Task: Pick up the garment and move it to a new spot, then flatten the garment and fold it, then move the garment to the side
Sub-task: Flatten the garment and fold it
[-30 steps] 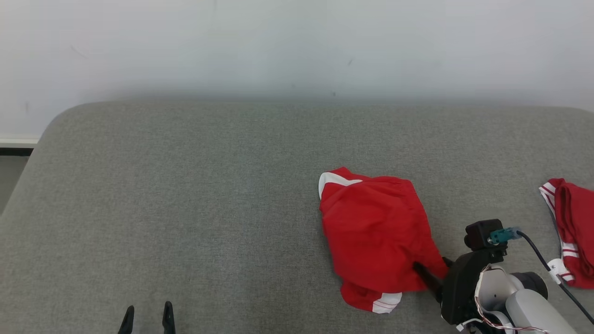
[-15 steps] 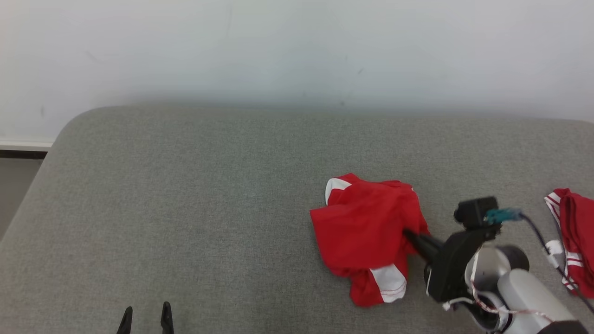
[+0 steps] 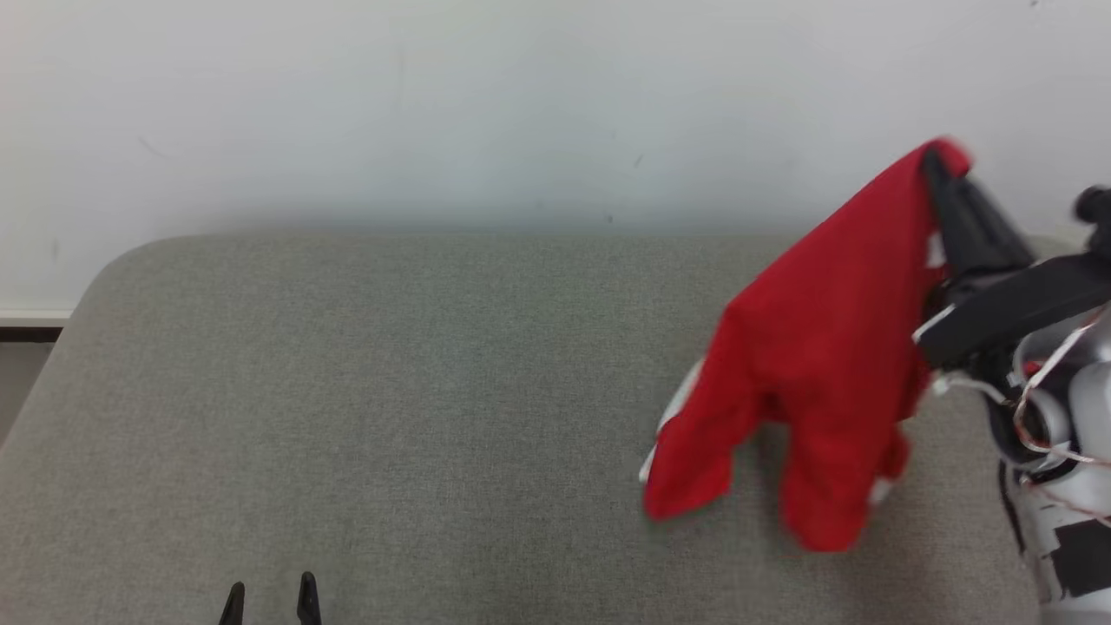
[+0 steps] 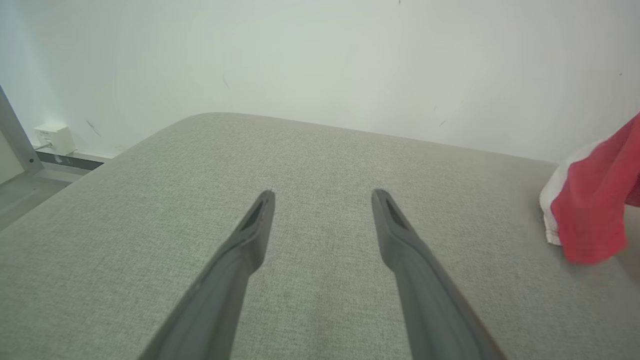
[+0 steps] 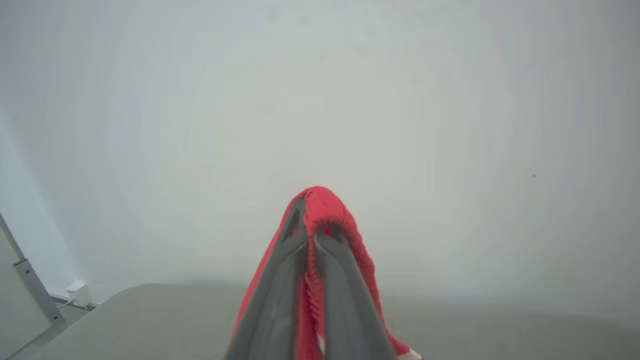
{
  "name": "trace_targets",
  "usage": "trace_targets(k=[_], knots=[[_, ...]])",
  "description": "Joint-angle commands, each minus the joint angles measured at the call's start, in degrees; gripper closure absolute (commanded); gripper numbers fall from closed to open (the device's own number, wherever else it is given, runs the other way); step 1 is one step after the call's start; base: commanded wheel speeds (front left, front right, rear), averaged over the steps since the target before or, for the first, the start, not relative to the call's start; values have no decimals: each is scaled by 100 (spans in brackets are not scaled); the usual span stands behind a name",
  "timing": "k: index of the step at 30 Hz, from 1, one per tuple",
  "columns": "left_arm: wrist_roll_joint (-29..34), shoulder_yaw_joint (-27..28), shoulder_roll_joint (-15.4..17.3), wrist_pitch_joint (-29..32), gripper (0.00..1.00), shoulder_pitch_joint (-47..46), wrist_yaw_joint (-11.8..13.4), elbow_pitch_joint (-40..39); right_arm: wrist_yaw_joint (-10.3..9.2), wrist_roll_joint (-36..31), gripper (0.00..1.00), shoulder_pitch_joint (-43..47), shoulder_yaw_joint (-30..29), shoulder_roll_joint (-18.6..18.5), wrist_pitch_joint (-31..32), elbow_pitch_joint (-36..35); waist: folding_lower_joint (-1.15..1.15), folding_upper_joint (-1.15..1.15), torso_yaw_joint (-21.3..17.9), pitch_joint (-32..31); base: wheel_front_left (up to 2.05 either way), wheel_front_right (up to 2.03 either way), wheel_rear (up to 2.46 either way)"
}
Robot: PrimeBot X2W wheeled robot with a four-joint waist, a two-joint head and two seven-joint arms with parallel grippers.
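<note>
At the far right of the grey padded surface (image 3: 391, 391), the right gripper (image 3: 936, 165) is raised high against the pale wall (image 3: 434, 104). Its two dark fingers are clenched on a bunched fold of the red garment (image 3: 816, 347). In the right wrist view the gripper (image 5: 312, 220) shows its fingers pressed close, with gathered red cloth (image 5: 322, 199) squeezed between them and draped over the tips.

From that grip the garment hangs down and to the left in two loose lobes, with a sliver of white trim at its left edge. Whether its lower ends brush the surface cannot be told. The left wrist view catches the garment's near end (image 4: 595, 210) at its right border, white trim beside red.

Low at the near left, the left gripper (image 3: 269, 595) has its fingers spread wide, grasping nothing. The left wrist view shows it (image 4: 322, 197) over bare grey fabric.

A broad stretch of fabric lies between the left gripper and the garment. The far edge of the surface runs along the wall, and its far-left corner (image 3: 113, 260) is rounded. Beyond that corner, a small white box (image 4: 52, 140) sits low on the wall beside a slanted grey post (image 4: 15, 132).
</note>
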Motion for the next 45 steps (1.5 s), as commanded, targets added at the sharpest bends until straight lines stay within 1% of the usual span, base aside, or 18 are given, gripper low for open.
trace_targets(k=[1,4,7,8,11,15,19,22,23,24,25,30,35,38,40,45], knots=[[-24,2,-3,-16,0,22,14,-4,-16,-213,100,-138,-127,77,-149,-144,0,0,-13,-16,0,0,0],[-32,-25,-3,-16,0,-1,17,5,-16,-713,100,-299,-430,235,-465,-482,0,0,6,-40,0,0,0],[-62,-52,-1,-16,0,-13,25,23,-16,-1146,100,-320,-431,418,-547,-746,0,0,57,-69,0,0,0],[-62,-52,-1,-16,0,-13,25,23,-16,-1146,100,-320,-431,418,-547,-746,0,0,57,-69,0,0,0],[-82,-73,-3,-16,0,-11,27,32,-16,-1337,100,-118,-103,570,-253,-617,0,0,121,-85,0,0,0],[-100,-97,-2,-16,0,-16,34,34,-16,-1206,100,114,541,687,137,-99,0,0,226,-85,0,0,0],[-103,-91,-2,-16,0,7,24,38,-16,-1000,100,288,1076,849,231,382,0,0,296,-70,0,0,0],[-101,-81,-3,-16,0,33,32,18,-16,-848,100,315,1299,951,173,617,0,0,319,-61,0,0,0],[-99,-81,-3,-16,0,38,42,15,-16,-819,98,315,1340,974,163,686,0,0,319,-58,0,0,0],[-97,-87,-3,-16,0,41,41,13,-16,-790,56,309,1389,997,158,748,0,0,315,-55,0,0,0],[-93,-89,-3,-16,0,44,42,14,-16,-739,0,296,1422,1023,139,784,0,0,308,-52,0,0,0],[-85,-82,-3,-16,0,79,38,8,-16,-596,0,269,1492,996,97,899,0,0,198,-68,0,0,0],[-92,-59,-3,-16,0,79,28,21,-16,-563,0,275,1432,950,37,888,0,0,1,-83,0,0,0],[-97,-65,-3,-16,0,84,20,18,-16,-537,0,336,1383,943,124,924,0,0,-142,-88,0,0,0],[-105,-89,-3,-16,0,67,30,14,-16,-514,0,416,1355,930,262,985,0,0,-220,-89,0,0,0],[-125,-107,-2,-16,0,20,42,37,-16,-431,0,741,1454,849,986,1186,0,0,-376,-92,0,0,0]])
